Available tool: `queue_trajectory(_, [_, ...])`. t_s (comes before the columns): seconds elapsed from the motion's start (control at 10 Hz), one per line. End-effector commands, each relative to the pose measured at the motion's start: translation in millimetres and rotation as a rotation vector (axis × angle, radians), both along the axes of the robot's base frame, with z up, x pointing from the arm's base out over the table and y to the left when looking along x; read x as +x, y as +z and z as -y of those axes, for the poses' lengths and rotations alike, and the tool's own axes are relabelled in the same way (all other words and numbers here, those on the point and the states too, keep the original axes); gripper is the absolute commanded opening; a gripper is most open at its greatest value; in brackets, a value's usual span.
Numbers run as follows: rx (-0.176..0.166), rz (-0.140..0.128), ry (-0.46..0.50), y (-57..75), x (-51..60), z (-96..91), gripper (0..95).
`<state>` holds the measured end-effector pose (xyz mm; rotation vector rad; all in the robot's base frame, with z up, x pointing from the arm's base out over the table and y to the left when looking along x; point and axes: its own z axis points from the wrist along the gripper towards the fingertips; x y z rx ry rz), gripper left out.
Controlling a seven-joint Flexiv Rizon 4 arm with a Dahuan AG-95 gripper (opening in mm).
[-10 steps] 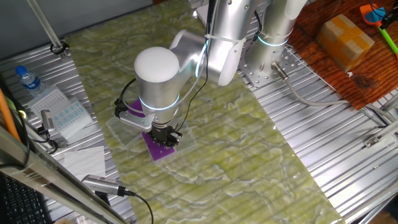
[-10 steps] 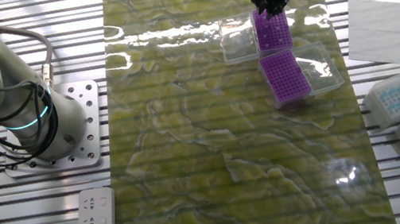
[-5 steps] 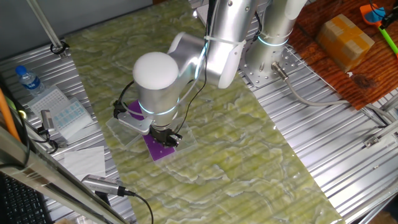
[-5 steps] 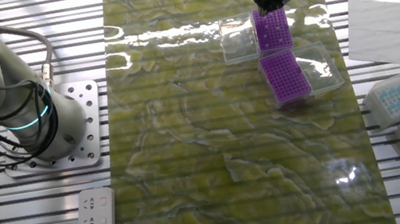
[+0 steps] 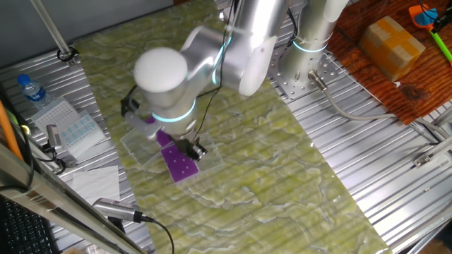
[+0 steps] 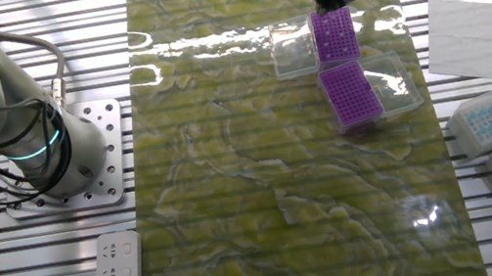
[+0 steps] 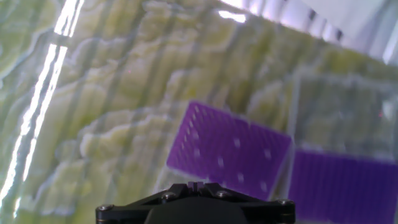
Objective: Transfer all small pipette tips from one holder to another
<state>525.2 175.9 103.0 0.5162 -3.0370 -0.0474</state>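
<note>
We find the claw (image 6: 335, 0) raised over the far purple rack (image 6: 334, 36), at its outer end. In the hand view that rack (image 7: 227, 151) lies just ahead of and below the claw, with the second purple rack (image 7: 345, 188) beside it to the right. Only the claw's black housing shows there, and the fixed views are too small; we cannot tell whether the fingers are wide, narrow, or carrying a tip.

The small tips (image 7: 236, 143) show as a few pale dots scattered across the rack beneath the claw. We count roughly half a dozen, blurred. The second rack shows no pale dots that we can make out.

Our judgement: the transfer is early or barely begun, with most tips left to move. Both racks sit in clear trays on the green worktop (image 6: 237, 209).
</note>
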Motion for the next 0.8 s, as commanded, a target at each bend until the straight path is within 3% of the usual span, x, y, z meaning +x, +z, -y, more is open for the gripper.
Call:
queue_trajectory(0.1, [-0.002,0.016,-0.029,1.9,-21.3,13.8,0.0])
queue_trajectory(0.3, [-0.009,0.002,-0.084,10.5,-30.5,27.8,0.0])
queue_trajectory(0.5, [-0.017,0.006,-0.104,4.3,-50.0,39.5,0.0])
queue_trajectory(0.8, [-0.026,0.004,-0.099,3.1,-57.8,44.7,0.0])
